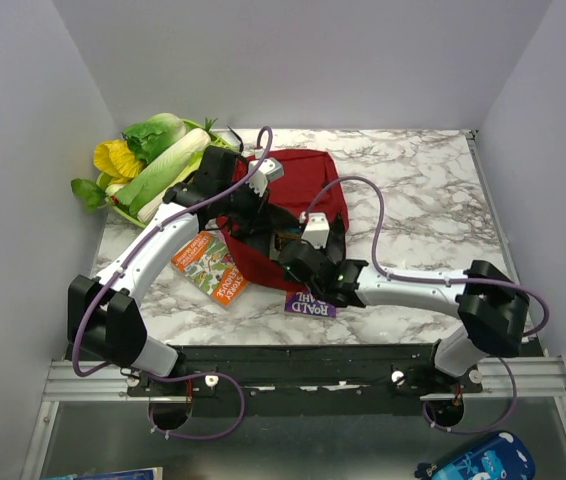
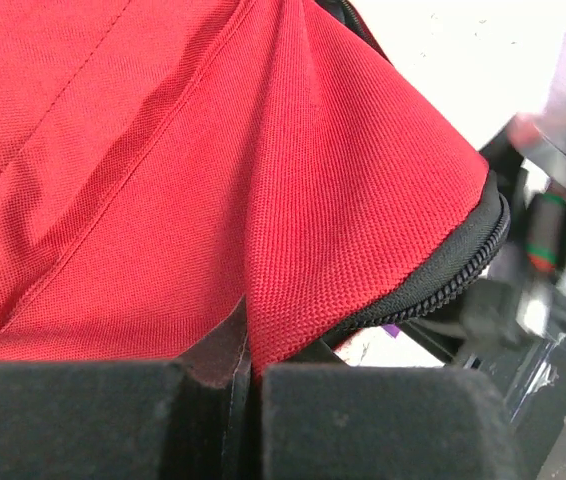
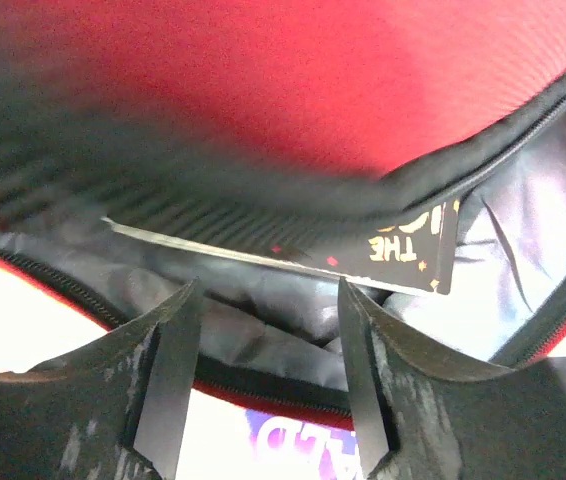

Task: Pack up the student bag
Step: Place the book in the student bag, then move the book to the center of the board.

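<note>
Left pincer [image 2: 249, 395] clamps bag [image 2: 313, 180], right pincer [image 3: 268, 310] parted

student bag [image 1: 308, 180] dark red; table [image 1: 423, 190] white, grey-veined marble

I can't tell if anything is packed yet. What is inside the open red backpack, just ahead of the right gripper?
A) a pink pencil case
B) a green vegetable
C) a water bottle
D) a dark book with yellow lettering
D: the right wrist view shows a dark book with yellow lettering against the grey lining inside the student bag, just beyond the open right gripper.
</note>
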### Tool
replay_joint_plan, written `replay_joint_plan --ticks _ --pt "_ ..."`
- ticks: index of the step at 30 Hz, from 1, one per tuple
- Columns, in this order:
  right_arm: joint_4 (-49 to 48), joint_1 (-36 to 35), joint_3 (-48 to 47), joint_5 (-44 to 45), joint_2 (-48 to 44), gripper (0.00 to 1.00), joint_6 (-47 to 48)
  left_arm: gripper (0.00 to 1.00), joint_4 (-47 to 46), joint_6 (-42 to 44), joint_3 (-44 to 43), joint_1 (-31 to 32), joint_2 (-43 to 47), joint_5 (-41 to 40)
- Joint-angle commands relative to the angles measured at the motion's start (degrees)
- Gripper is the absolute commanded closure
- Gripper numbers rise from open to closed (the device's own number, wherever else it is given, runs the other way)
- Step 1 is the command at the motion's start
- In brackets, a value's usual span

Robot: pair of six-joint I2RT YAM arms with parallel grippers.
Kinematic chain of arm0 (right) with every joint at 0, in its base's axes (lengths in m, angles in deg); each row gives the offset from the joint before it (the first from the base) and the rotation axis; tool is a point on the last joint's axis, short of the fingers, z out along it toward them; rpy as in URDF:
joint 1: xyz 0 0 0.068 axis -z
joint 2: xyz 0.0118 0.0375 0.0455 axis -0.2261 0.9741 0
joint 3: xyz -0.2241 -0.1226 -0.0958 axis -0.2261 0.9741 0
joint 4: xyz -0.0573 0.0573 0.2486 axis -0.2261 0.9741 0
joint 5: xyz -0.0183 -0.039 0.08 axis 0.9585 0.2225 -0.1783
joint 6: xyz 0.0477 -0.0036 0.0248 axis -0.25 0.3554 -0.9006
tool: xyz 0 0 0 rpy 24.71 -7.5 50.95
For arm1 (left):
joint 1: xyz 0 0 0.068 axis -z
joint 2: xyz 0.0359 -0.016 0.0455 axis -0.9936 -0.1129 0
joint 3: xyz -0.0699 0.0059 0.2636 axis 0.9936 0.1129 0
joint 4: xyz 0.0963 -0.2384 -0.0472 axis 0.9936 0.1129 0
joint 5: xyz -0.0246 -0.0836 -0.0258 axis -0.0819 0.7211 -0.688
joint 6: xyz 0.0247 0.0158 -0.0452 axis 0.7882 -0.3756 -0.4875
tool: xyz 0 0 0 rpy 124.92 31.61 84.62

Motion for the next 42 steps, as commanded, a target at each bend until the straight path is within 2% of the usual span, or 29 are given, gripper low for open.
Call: replay_joint_plan --ticks 1,6,7,10,13,22,39,42 --pt "8.05 -8.65 -2.56 9.38 -3.48 0.33 -1.96 1.00 0.92 -1.40 0.24 0.69 0.82 1.33" --pt "28.91 -15.53 -10.82 13.18 3.35 0.34 -15.85 1.00 0.13 -1.75 -0.55 0.69 0.12 0.72" --pt "37.04 -16.85 -14.58 14.31 5.38 0.34 -21.63 1.00 0.22 -1.75 -0.56 0.69 -0.06 0.45" --pt "45.54 -19.40 -19.17 16.34 13.12 0.36 -26.34 1.00 0.40 -1.84 -0.82 0.69 -0.06 0.19" --pt "46.70 -20.64 -21.47 16.52 17.78 0.37 -27.31 1.00 0.66 -1.66 -0.56 0.69 0.29 -0.16" --pt "45.39 -20.29 -21.73 22.41 22.17 0.37 -26.08 1.00 1.10 -1.57 0.06 0.69 0.82 -0.34" --pt "29.74 -20.20 -16.99 15.12 23.76 0.39 -14.65 1.00 1.63 -1.22 -0.38 0.69 0.82 -0.16" --pt "29.83 -19.76 -16.81 15.73 24.21 0.44 -15.18 1.00 1.63 -1.31 -0.38 0.69 0.82 -0.16"
